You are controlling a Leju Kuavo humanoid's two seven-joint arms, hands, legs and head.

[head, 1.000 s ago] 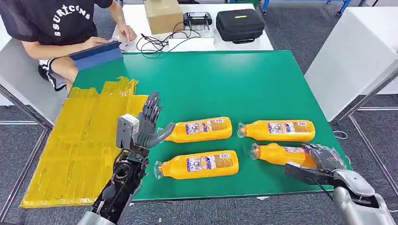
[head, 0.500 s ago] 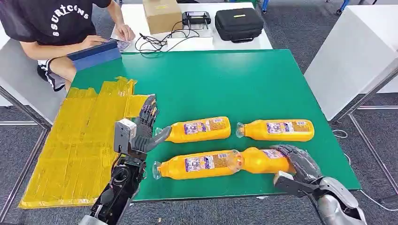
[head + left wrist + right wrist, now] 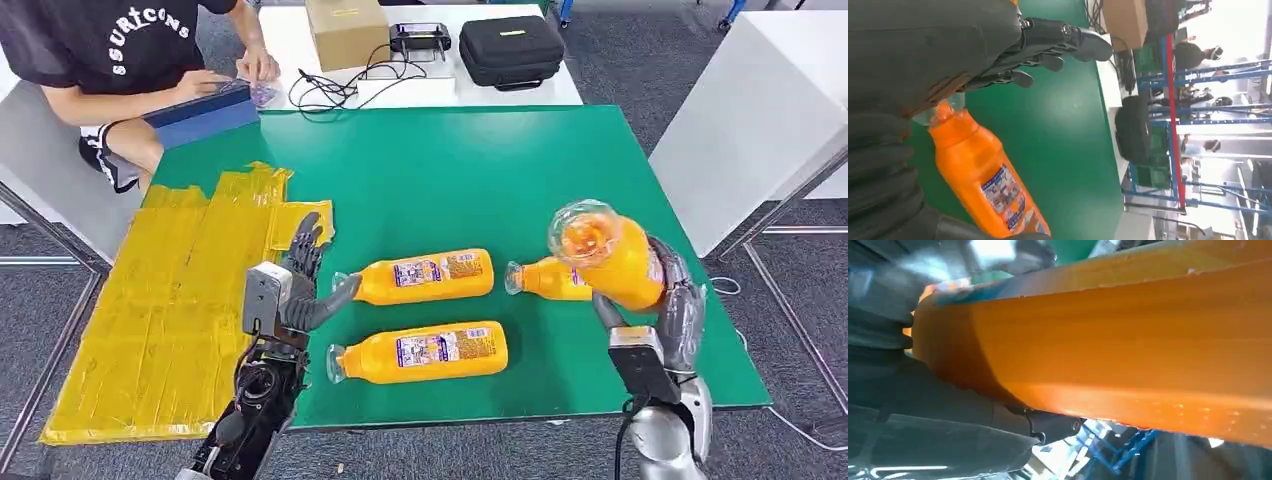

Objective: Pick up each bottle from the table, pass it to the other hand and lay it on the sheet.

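Note:
My right hand (image 3: pixel 678 312) grips an orange bottle (image 3: pixel 608 252) lifted above the green table (image 3: pixel 480 180), its clear cap end tipped up toward the camera; close up that bottle (image 3: pixel 1128 340) spans the right wrist view. Three more orange bottles lie on the table: one in the middle (image 3: pixel 425 276), one nearer the front (image 3: pixel 420 351), and one (image 3: pixel 548 279) partly hidden behind the lifted bottle. My left hand (image 3: pixel 300 285) hovers open with fingers spread beside the middle bottle's cap (image 3: pixel 983 175). The yellow sheet (image 3: pixel 170 300) lies at the table's left.
A person in a black shirt (image 3: pixel 110 45) sits at the far left with a blue folder (image 3: pixel 205 115). Behind the green table stand a cardboard box (image 3: pixel 345 30), cables (image 3: pixel 330 92) and a black case (image 3: pixel 508 52). A white table (image 3: pixel 760 110) stands to the right.
My right hand has raised its bottle off the table and tilted it upright, cap toward the camera. The left hand has stayed nearly in place, open, shifting slightly lower.

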